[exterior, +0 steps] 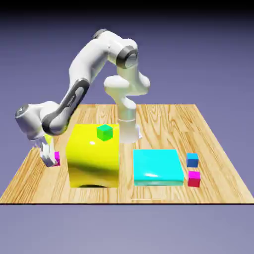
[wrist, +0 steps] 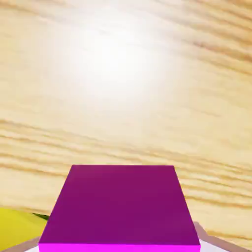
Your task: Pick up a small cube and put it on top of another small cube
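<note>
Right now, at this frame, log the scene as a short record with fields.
gripper: gripper shut on a pink cube
held cube's place: beside the yellow block, at the exterior view's left
lifted: cannot tell
other pink cube: second pink cube, near the blue cube, right of the cyan slab in the exterior view
green cube: green cube on the yellow block
stack: not yet made

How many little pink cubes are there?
2: the held cube in the end effector, beside the yellow block, and another pink cube near the blue cube. Others might hide.
</note>
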You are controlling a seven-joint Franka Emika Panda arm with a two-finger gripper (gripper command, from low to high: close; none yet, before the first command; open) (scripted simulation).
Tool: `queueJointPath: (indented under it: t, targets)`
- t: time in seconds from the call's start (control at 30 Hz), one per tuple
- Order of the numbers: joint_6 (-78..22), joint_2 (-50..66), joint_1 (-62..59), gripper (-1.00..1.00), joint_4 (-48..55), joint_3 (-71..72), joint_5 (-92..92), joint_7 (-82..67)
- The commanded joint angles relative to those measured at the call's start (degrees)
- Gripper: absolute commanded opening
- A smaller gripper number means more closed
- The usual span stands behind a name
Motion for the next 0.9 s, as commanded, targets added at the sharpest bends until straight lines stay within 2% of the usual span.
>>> queueJointPath:
  t: [0.0, 0.27, 0.87]
  targets:
    - [-1.73, 1.3, 2.08, -1.0, 1.79, -1.46, -1.24, -1.0]
    - [-14.15, 10.34, 18.69, -1.0, 15.03, -9.01, -11.96, -11.1]
    - [-4.17, -0.44, 21.45, -1.0, 7.23, 27.82, -35.12, -27.48]
